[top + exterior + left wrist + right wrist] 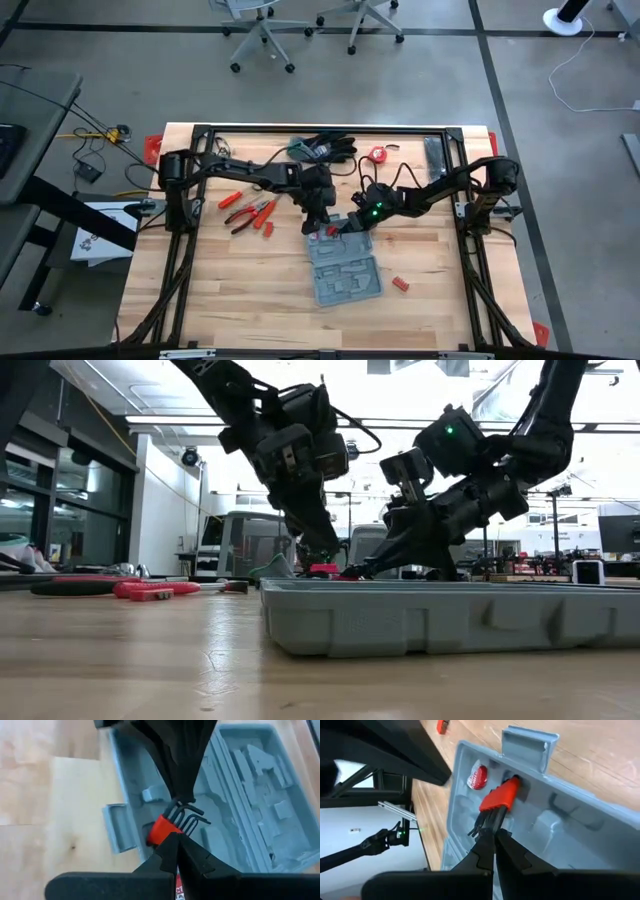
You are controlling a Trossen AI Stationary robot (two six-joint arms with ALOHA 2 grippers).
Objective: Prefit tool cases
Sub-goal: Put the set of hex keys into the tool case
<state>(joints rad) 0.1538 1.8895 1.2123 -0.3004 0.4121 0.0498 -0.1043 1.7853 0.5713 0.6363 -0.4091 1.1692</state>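
Tool case: the open grey-blue tool case [343, 265] lies flat at the centre of the high view, slightly below the middle, on the wooden table [200, 290].
Hex keys: a red-holdered set of hex keys [496, 802] sits in the half of the case nearest both arms, beside the handle [527, 745]; you cannot tell whether it is fully seated in its recess.
Left gripper: your left gripper [175, 837] is closed, tips in the air, clear of the keys' red holder; it neither presses nor holds.
Right gripper: your right gripper [492, 837] is also closed, tips meeting the black key ends.
Risk, pressing: push off-centre and the set may tilt, pop out, or jam crooked.
Risk, crowding: both tips are close together, so they could collide or nudge the light case across the table.
Surroundings: red-handled pliers [247, 213] lie left of centre, well clear.
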